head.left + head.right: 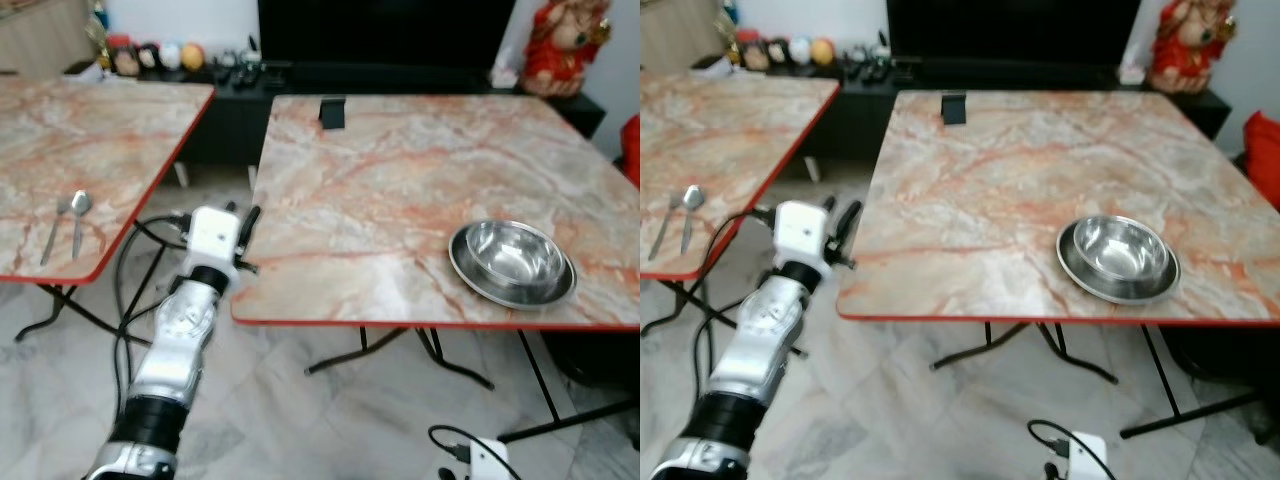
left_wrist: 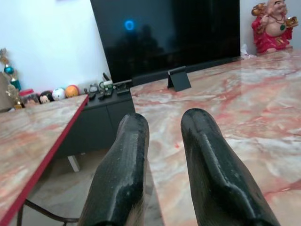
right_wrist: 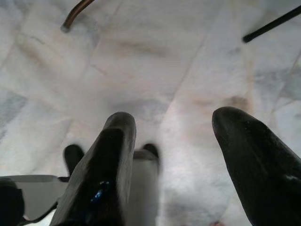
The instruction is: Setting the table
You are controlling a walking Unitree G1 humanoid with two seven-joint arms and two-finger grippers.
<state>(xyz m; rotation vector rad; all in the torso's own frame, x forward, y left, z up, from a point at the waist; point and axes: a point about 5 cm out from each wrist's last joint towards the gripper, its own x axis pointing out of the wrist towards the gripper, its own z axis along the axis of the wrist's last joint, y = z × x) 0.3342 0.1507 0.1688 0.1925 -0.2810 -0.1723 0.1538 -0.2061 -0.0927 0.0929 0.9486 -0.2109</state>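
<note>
A steel bowl (image 1: 510, 252) sits in a steel plate (image 1: 560, 288) near the front right of the marble table (image 1: 380, 190). On the second marble table (image 1: 90, 150) to the left, a spoon (image 1: 79, 212) and a fork (image 1: 54, 231) lie side by side by the front edge. My left gripper (image 1: 247, 228) is raised in the gap between the tables, at the main table's front left corner. Its fingers (image 2: 129, 155) stand a narrow gap apart with nothing between them. My right gripper (image 3: 174, 127) hangs low over the floor, open and holding nothing.
A small black stand (image 1: 332, 112) sits at the table's far edge. Behind it are a dark TV (image 1: 385, 30) on a low cabinet, small ornaments (image 1: 160, 55) and a red figurine (image 1: 565, 45). Folding table legs (image 1: 450, 365) and cables (image 1: 125, 300) cross the marble floor.
</note>
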